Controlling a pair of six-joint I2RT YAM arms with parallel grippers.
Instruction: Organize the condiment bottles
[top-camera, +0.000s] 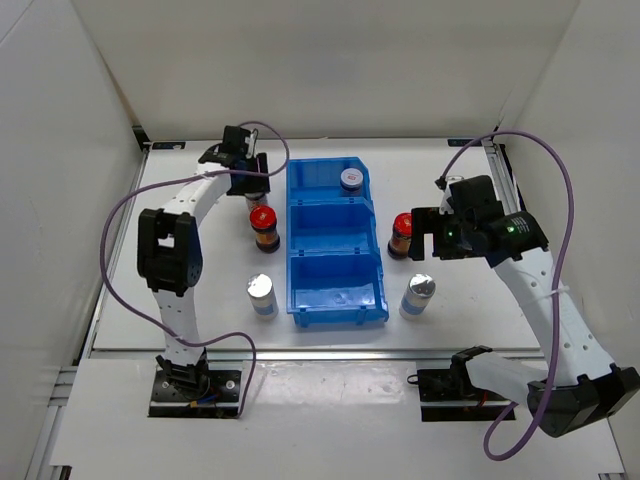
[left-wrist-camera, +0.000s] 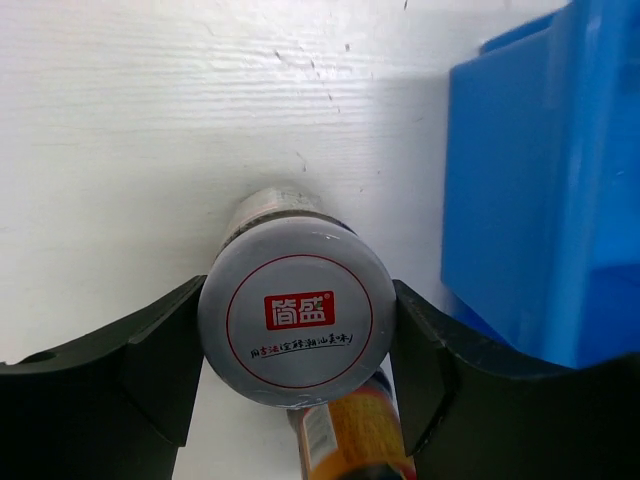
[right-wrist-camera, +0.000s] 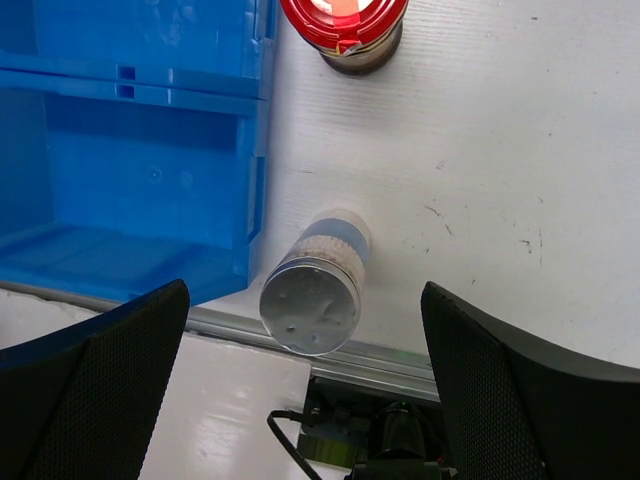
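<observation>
My left gripper (top-camera: 250, 180) (left-wrist-camera: 297, 335) is shut on a condiment bottle with a white-grey printed lid (left-wrist-camera: 295, 315), just left of the blue bin's far compartment. A second printed-lid bottle (top-camera: 351, 178) stands in that far compartment. A red-capped dark jar (top-camera: 263, 225) stands left of the bin, partly showing in the left wrist view (left-wrist-camera: 350, 435). Another red-capped jar (top-camera: 402, 235) (right-wrist-camera: 345, 25) stands right of the bin. My right gripper (top-camera: 428, 240) (right-wrist-camera: 305, 330) is open wide above a silver-capped bottle (top-camera: 418, 296) (right-wrist-camera: 312, 300). Another silver-capped bottle (top-camera: 261, 295) stands front left.
The blue bin (top-camera: 335, 205) (right-wrist-camera: 120, 160) (left-wrist-camera: 540, 180) has three compartments in a row at the table's middle; the middle and near ones hold nothing. White walls enclose the table. The table's metal front rail (right-wrist-camera: 400, 360) runs just in front of the right silver-capped bottle.
</observation>
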